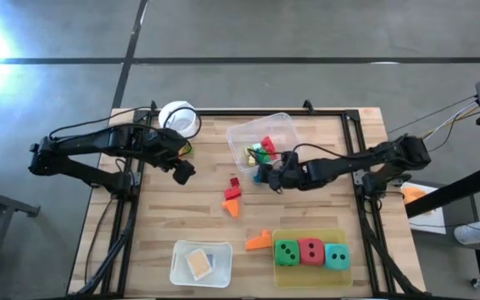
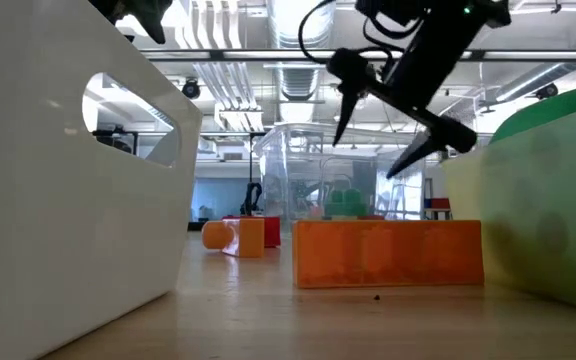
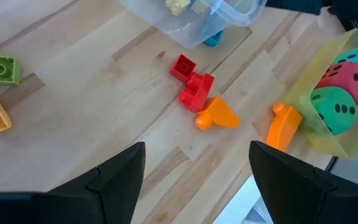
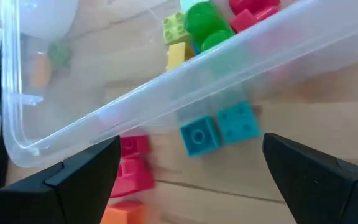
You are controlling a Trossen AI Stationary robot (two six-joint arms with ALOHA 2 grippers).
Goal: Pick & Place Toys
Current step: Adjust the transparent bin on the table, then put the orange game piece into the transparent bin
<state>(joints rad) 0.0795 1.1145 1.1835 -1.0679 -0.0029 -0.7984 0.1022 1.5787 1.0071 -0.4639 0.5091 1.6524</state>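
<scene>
- Over the counter's far left part, beside the white cup, the left gripper hangs with its fingers spread and nothing between them.
- Near the front edge sits a small clear container with a flat tile inside.
- At mid-counter lie a red block touching an orange block; another orange block lies nearer the front.
- Behind them, the clear plastic tub holds red, green and yellow blocks.
- Just beside the tub's near wall, the right gripper hovers spread wide and empty above two teal blocks.
- Front right, a yellow tray carries the green die, red die and teal die in a row.
</scene>
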